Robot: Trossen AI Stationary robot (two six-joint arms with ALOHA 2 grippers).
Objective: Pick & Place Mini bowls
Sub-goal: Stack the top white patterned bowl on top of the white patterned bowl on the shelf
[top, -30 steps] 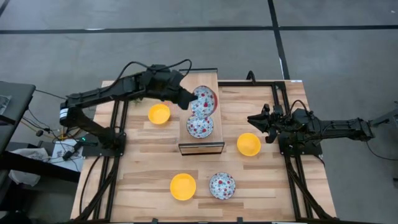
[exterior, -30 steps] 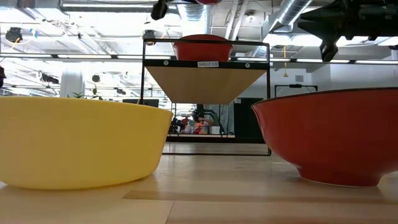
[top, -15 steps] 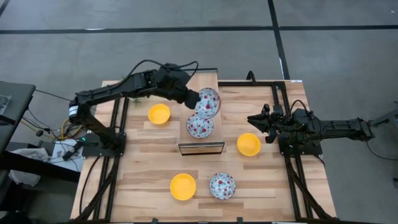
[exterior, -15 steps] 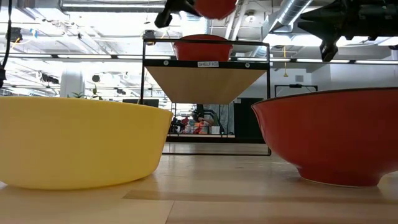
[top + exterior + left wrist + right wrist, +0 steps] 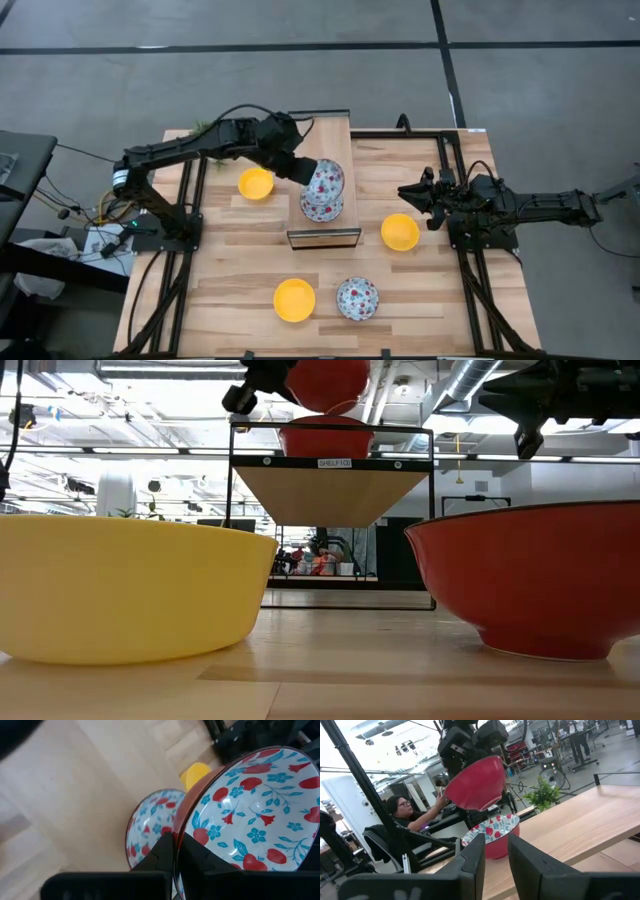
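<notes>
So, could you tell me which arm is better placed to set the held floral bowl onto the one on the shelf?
Left. The left gripper grips the tilted white floral bowl by its rim above the shelf's floral bowl; the right gripper waits off beside it.

Two dark jointed arms, black looping cables, dark fingers point(image 5: 167, 852)

Raised wooden shelf point(image 5: 322, 135); potted plant point(image 5: 543, 795); seated person point(image 5: 407, 817)
</notes>
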